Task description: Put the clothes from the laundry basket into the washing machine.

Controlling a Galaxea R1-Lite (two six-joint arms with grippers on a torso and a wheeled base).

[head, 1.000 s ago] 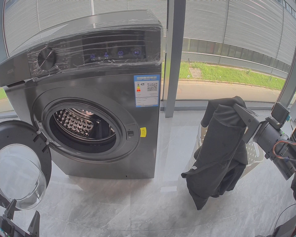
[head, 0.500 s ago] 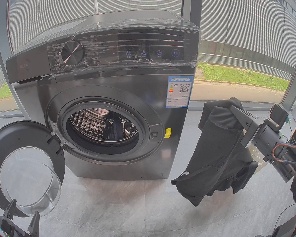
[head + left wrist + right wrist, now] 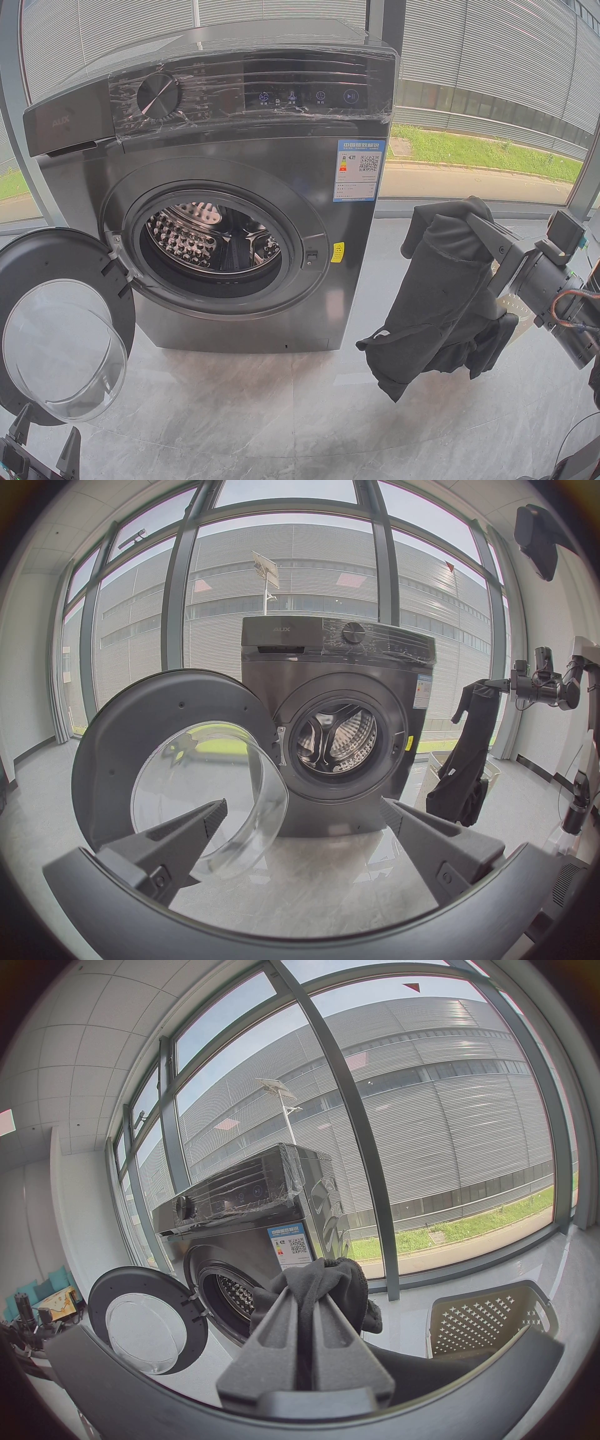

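The washing machine (image 3: pixel 212 187) is a dark grey front loader, and clear plastic film is wrapped over its control panel. Its round door (image 3: pixel 37 262) is fully open and stands to the left of the machine; it has a dark frame and a clear glass bowl in the middle. Through the opening the metal drum (image 3: pixel 187 234) with its many small holes is visible.

To the right of the machine, apart from it and in the air above the floor, hangs a dark grey garment (image 3: pixel 437 294). It is long and limp, gathered in a bunch at the top, with folds and a loose end falling down.

The laundry basket (image 3: pixel 481 1325), beige with star-shaped holes, stands on the floor further to the right of the machine, behind the garment.

The right gripper (image 3: pixel 305 1310) is clenched on the top bunch of the garment. The left gripper (image 3: pixel 300 806) is low before the open door, with its fingers spread wide and holding nothing.
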